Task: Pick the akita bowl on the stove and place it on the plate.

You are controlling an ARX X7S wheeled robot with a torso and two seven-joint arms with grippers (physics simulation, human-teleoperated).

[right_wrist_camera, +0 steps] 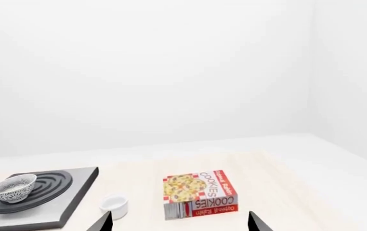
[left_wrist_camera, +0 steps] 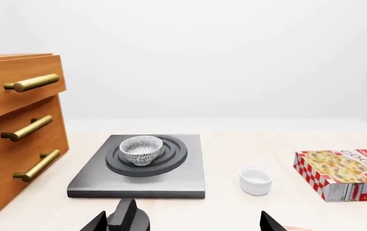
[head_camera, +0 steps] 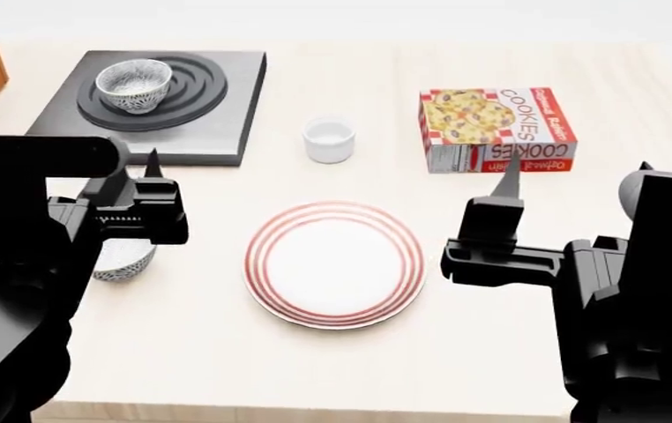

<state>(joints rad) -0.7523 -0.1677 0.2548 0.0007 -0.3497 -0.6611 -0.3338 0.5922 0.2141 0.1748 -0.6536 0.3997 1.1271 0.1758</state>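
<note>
The akita bowl point(head_camera: 134, 85) sits on the stove point(head_camera: 224, 132) straight ahead of the left hand point(head_camera: 148, 167), which is open, empty and nearer than the right hand point(head_camera: 507, 181), also open.

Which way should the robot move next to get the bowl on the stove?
Probably reach the left gripper forward toward the bowl on the stove. Its jaws look open and empty, and that bowl sits on the left, nearer this arm.

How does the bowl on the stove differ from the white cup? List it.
The bowl has a black-and-white pattern outside; the cup is plain white. The bowl is wider; the cup is smaller. The bowl sits on the stove; the cup stands on the table. Both are upright, empty, white inside.
</note>
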